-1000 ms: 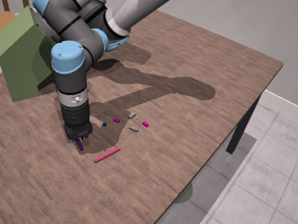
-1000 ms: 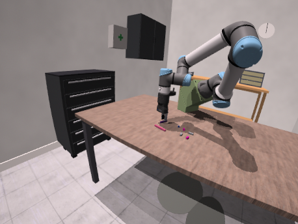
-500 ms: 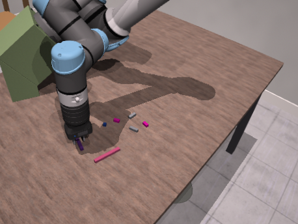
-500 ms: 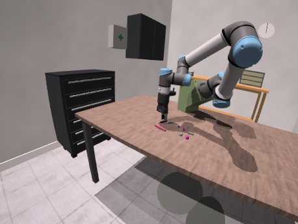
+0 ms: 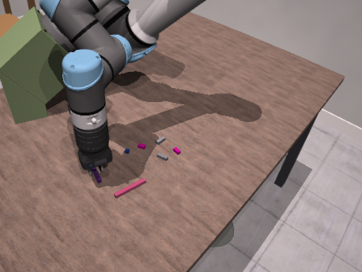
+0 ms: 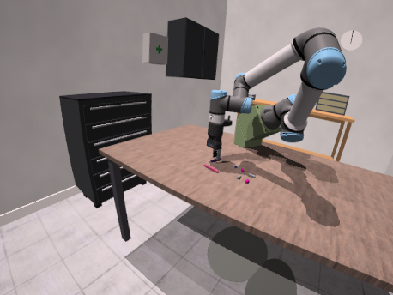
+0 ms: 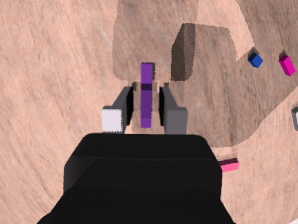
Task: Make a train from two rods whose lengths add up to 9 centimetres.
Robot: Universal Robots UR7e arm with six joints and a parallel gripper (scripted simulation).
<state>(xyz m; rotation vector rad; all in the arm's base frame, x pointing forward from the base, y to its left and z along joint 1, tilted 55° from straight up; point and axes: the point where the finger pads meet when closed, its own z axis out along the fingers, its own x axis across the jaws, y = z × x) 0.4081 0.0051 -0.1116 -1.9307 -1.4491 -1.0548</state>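
Note:
My gripper (image 5: 96,171) (image 6: 216,159) (image 7: 146,98) is open, low over the table. Its fingers stand on either side of the purple rod (image 5: 97,177) (image 6: 214,160) (image 7: 146,102), with a gap to it on both sides in the wrist view. The purple rod lies along the gap between the fingers. A grey rod (image 5: 160,140) (image 6: 251,176) and another grey rod (image 5: 162,156) (image 6: 238,177) lie apart from each other, to the right of the gripper in the top view. They are turned differently. One grey rod (image 7: 295,118) is cut by the right edge of the wrist view.
A pink rod (image 5: 130,188) (image 6: 211,168) (image 7: 229,165) lies near the gripper. A blue rod (image 5: 126,151) (image 6: 235,166) (image 7: 255,60), a magenta rod (image 5: 141,146) (image 6: 242,170) (image 7: 287,65) and another magenta rod (image 5: 177,150) (image 6: 247,181) lie around the grey rods.

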